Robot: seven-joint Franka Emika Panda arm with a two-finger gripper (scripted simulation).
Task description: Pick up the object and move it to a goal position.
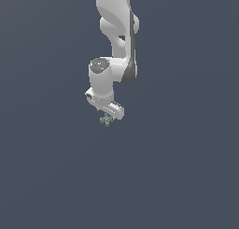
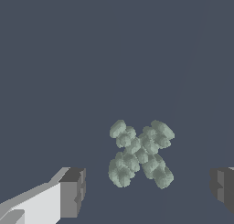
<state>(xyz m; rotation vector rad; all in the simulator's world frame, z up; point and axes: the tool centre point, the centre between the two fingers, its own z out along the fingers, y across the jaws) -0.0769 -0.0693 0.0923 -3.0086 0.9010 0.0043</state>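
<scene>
1. From where I sit the pick is not made yet: in the wrist view my claw (image 2: 146, 191) is spread wide, one dark pad (image 2: 73, 191) on either side of the object (image 2: 140, 153) with clear gaps between, touching nothing

2. In the exterior view the object (image 1: 107, 120) sits just under the claw (image 1: 108, 115), on the plain grey-blue worktop (image 1: 186, 176) as far as I can judge (no shadow helps me tell whether the fingertips have reached its level)

3. Left to do, I reckon: close on it, lift, and carry it to the goal; I see no goal marker in either view

4. The object is tiny beside the white claw, a lumpy, mottled green-grey thing, roughly cross-shaped, with four knobbly lobes
</scene>
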